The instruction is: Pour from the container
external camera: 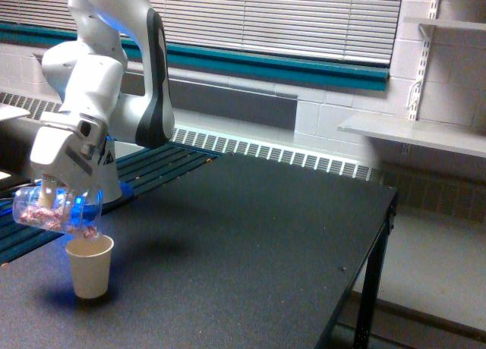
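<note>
Near the table's (250, 235) front-left corner, we pour.
Our gripper (47, 199) clasps the container (57, 210), tipped over the paper cup (89, 266); we should tilt slowly, mouth centred above the rim.

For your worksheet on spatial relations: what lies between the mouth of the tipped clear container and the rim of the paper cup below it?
In the exterior view, only a small open gap separates the container mouth from the paper cup; nothing solid clearly shows there.

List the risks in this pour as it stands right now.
1. The container lies nearly on its side, its mouth just over the near rim of the paper cup; bits may drop outside onto the table.
2. The cup is light and stands free; a nudge from the container could tip it.
</note>
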`<state>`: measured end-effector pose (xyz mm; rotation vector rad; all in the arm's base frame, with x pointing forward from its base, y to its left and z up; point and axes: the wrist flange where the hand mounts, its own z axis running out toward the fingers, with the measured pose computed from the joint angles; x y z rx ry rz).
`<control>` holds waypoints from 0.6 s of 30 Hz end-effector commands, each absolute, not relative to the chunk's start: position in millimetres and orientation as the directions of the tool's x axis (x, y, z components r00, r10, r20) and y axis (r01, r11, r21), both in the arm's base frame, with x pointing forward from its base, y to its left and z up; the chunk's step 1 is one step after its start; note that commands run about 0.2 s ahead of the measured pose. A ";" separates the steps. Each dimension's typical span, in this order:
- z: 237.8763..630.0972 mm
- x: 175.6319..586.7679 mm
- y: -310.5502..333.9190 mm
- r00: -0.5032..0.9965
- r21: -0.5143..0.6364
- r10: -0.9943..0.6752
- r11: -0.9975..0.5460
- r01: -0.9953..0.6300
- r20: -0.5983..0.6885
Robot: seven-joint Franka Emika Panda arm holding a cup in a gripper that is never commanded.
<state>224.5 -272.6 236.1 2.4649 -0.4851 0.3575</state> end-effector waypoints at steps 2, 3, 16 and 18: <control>243.5 221.4 -266.5 0.923 0.570 -0.180 -0.741 -0.355 0.341; 243.3 220.6 -266.6 0.924 0.572 -0.179 -0.741 -0.353 0.339; 247.8 217.8 -277.0 0.927 0.587 -0.173 -0.731 -0.347 0.332; 249.0 217.5 -278.7 0.927 0.590 -0.173 -0.729 -0.347 0.333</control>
